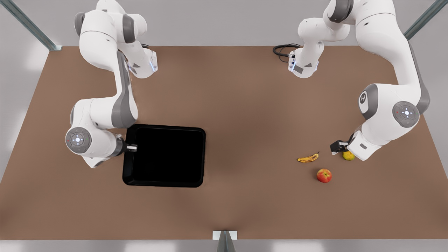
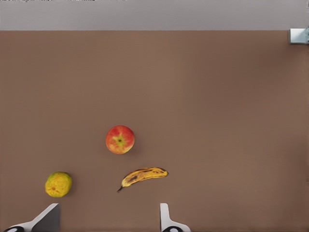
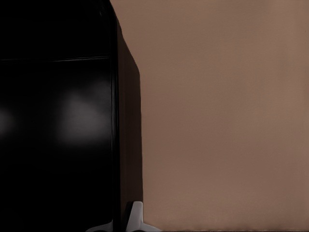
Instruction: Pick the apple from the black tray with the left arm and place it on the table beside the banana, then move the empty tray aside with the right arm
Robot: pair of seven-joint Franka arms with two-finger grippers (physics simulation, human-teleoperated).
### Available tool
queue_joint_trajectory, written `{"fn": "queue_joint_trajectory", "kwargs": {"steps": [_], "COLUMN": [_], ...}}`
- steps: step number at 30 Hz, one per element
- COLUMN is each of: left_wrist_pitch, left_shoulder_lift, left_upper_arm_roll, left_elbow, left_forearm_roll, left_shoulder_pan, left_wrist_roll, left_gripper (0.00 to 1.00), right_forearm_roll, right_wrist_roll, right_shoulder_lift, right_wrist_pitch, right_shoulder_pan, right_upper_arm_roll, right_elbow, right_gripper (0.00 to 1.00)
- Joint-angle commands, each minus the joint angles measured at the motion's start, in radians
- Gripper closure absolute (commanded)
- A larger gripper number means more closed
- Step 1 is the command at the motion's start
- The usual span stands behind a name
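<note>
The red apple point(image 1: 324, 175) point(image 2: 120, 139) lies on the brown table point(image 1: 245, 115), just in front of the banana point(image 1: 308, 158) point(image 2: 143, 175). My left gripper point(image 1: 338, 147) point(image 2: 108, 215) hangs open above and behind the two fruits, holding nothing. At the front view's left lies the black tray point(image 1: 164, 155) point(image 3: 58, 121), with nothing in it. My right gripper point(image 1: 132, 148) point(image 3: 120, 221) is at the middle of the tray's outer edge, its fingers point(image 3: 136, 215) shut on the rim.
A small yellow-green round fruit point(image 1: 348, 155) point(image 2: 58, 184) sits right under the left gripper's wrist, next to the banana. A black cable point(image 1: 284, 50) loops at the table's far edge. Bare tabletop stretches between the tray and the fruits.
</note>
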Motion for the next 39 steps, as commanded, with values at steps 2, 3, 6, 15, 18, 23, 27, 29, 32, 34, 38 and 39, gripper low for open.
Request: {"fn": "queue_joint_trajectory", "kwargs": {"steps": [2, 3, 6, 15, 18, 23, 27, 29, 32, 34, 38, 39], "left_wrist_pitch": [-0.001, -0.002, -0.002, -0.004, -0.004, -0.004, -0.004, -0.004, -0.004, -0.004, -0.004, -0.004], "left_shoulder_lift": [0.0, 0.0, 0.017, 0.039, 0.04, 0.04, 0.04, 0.04, 0.04, 0.04, 0.04, 0.04], "left_upper_arm_roll": [-0.001, -0.002, -0.004, 0.002, 0.002, 0.002, 0.002, 0.002, 0.002, 0.002, 0.002, 0.002], "left_elbow": [0.011, 0.011, 0.025, 0.067, 0.067, 0.067, 0.067, 0.067, 0.067, 0.067, 0.067, 0.067], "left_forearm_roll": [0.001, 0.0, -0.003, -0.008, -0.002, -0.002, -0.002, -0.002, -0.002, -0.002, -0.002, -0.004], "left_shoulder_pan": [0.0, -0.008, -0.049, -0.043, -0.043, -0.042, -0.042, -0.042, -0.042, -0.042, -0.042, -0.042], "left_wrist_roll": [0.005, 0.004, 0.007, 0.008, 0.008, 0.008, 0.008, 0.008, 0.008, 0.008, 0.008, 0.008], "left_gripper": [0.0, 0.0, 0.0, 0.0, 0.0, 0.0, 0.0, 0.0, 0.0, 0.0, 0.0, 0.0], "right_forearm_roll": [0.057, 0.058, 0.12, 0.407, 0.397, 0.391, 0.391, 0.388, 0.163, -0.107, -0.127, -0.127], "right_wrist_roll": [-0.705, -0.76, -0.837, -1.003, -1.031, -1.026, -0.954, -0.649, -0.325, -0.176, -0.098, -0.063], "right_shoulder_lift": [-0.013, -0.012, -0.002, 0.136, 0.191, 0.214, 0.197, 0.154, 0.015, -0.051, -0.058, -0.058], "right_wrist_pitch": [-0.174, -0.176, -0.177, -0.187, -0.067, -0.036, -0.055, -0.223, -0.219, -0.19, -0.202, -0.204], "right_shoulder_pan": [-0.002, -0.013, -0.048, -0.133, -0.133, -0.13, -0.12, -0.103, -0.109, -0.261, -0.298, -0.289], "right_upper_arm_roll": [-0.112, -0.146, -0.246, -0.336, -0.336, -0.341, -0.348, -0.348, -0.057, 0.332, 0.408, 0.411], "right_elbow": [0.0, -0.003, -0.01, -0.021, -0.021, -0.018, -0.007, 0.129, 0.214, 0.214, 0.214, 0.212], "right_gripper": [0.98, 0.97, 0.97, 0.96, 0.96, 0.45, 0.13, 0.12, 0.09, 0.05, 0.0, 0.0]}}
